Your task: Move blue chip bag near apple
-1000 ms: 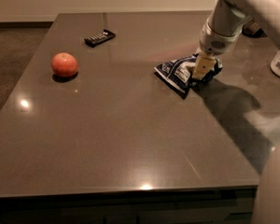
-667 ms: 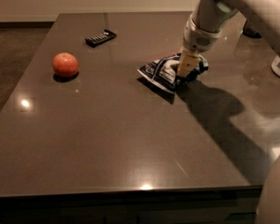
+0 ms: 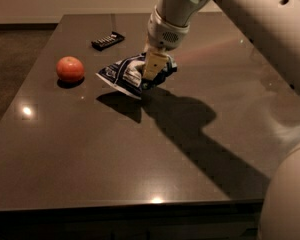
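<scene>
Noted dark glossy bench (image 3: 90, 159) filling most of view, near edge along the bottom, far edge up top, light spots reflected near the left edge and near edge. Logged white robot arm (image 3: 230, 14) reaching in over the far right corner and angling down toward bench middle, with a rounded white body part (image 3: 290, 194) off the near right corner. Marked the arm's broad shadow (image 3: 190, 119) running across the bench from the middle toward the right edge. Found blue chip bag (image 3: 121, 75), crumpled, dark blue and white, about mid-width in the far half of the bench, slightly nearer the left edge than the right; hung tilted, lower tip pointing to the left edge. Judged it raised off the surface, going by its own shadow lying apart from it toward the near edge. Tagged gripper (image 3: 151, 78) at the right end of the bag, pointing down; tan fingers (image 3: 154, 64) pinching the bag's right side, one finger plain to see, the other hidden behind foil. Spotted apple (image 3: 70, 69), red-orange, resting on the bench near the left edge, left of the bag, with bare bench between. Caught small flat black packet (image 3: 108, 40) lying near the far edge, beyond apple and bag, touching neither.
</scene>
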Action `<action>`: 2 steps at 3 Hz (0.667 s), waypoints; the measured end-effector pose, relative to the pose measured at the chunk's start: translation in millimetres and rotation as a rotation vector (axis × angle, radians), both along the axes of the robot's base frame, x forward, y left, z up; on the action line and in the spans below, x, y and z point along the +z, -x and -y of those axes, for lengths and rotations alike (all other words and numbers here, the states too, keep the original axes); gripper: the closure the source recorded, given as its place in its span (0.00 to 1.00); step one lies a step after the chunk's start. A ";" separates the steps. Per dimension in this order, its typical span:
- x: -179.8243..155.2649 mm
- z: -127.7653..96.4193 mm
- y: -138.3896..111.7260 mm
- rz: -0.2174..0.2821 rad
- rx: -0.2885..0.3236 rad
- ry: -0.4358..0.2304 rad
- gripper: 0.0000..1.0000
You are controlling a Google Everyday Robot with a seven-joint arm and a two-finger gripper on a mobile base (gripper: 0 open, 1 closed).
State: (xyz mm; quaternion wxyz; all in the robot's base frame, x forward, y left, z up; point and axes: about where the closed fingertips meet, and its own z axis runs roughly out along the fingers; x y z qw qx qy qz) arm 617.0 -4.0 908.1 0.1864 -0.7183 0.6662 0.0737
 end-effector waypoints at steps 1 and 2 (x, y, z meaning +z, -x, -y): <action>-7.6 -53.5 -5.1 -0.002 0.071 -0.034 1.00; -17.1 -83.1 -12.0 0.014 0.105 -0.033 1.00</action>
